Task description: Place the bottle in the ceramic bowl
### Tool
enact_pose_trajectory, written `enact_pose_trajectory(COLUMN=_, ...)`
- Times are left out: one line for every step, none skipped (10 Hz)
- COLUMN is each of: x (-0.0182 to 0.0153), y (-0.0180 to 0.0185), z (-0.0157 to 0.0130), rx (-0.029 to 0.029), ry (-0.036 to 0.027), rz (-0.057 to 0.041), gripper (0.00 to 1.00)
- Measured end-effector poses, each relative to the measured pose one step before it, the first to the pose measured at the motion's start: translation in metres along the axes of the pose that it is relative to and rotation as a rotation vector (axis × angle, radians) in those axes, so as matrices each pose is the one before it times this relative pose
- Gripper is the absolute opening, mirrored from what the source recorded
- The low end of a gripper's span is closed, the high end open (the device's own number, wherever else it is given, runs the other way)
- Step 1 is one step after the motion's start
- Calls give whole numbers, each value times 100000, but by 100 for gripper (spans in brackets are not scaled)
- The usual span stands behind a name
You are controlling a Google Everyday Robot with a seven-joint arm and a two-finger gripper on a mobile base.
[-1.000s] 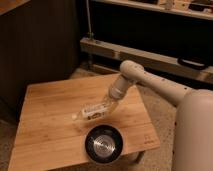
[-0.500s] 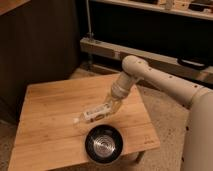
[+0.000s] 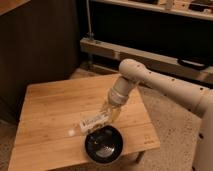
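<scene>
The ceramic bowl (image 3: pixel 104 144) sits on the wooden table (image 3: pixel 50 112), near the table's front edge and toward its right front corner; its black rim is glossy and the inside shows a bright ringed centre. The bottle (image 3: pixel 91 121) is just behind and to the left of the bowl, off the table surface, lying tilted with its white cap end pointing down and away from the bowl to the left and its other end rising toward the gripper (image 3: pixel 111 112). The gripper is directly behind the bowl's far rim, slightly above it, and its jaws are pinching the bottle at the upper end. The white arm (image 3: pixel 150 80) slopes up from the gripper, away from the bowl to the right.
</scene>
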Motion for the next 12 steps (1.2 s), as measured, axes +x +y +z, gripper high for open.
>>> enact_pose_trajectory(x=-218, y=1016, z=-157, rx=-1899, ry=862, rz=-290, gripper=0)
enact_pose_trajectory(x=-49, y=532, z=-31, rx=-1104, ry=970, rz=-247, gripper=1)
enact_pose_trajectory(x=96, y=676, z=284, rx=-1964, ry=2124, rz=34, gripper=6)
enact_pose_trajectory(x=-199, y=573, z=478, rx=-1931, ry=1789, rz=-687, gripper=16)
enact_pose_trajectory(x=-86, y=914, z=619, rx=-2306, ry=1330, rz=-728, gripper=28)
enact_pose_trajectory(x=-273, y=659, z=499, rx=-1543, ry=733, rz=-1251, gripper=38)
enact_pose_trajectory(x=-111, y=321, z=354, rx=-1074, ry=349, rz=-1004, gripper=45)
enact_pose_trajectory(x=60, y=518, z=623, rx=-1588, ry=84, rz=-885, gripper=58)
enact_pose_trajectory(x=113, y=227, z=546, rx=-1107, ry=-216, rz=-116, gripper=68)
enact_pose_trajectory(x=160, y=84, z=596, rx=-675, ry=-510, rz=136, gripper=75)
enact_pose_trajectory(x=393, y=34, z=856, rx=-747, ry=-1107, rz=899, gripper=80)
enact_pose_trajectory(x=117, y=-48, z=399, rx=-278, ry=-519, rz=527, gripper=80)
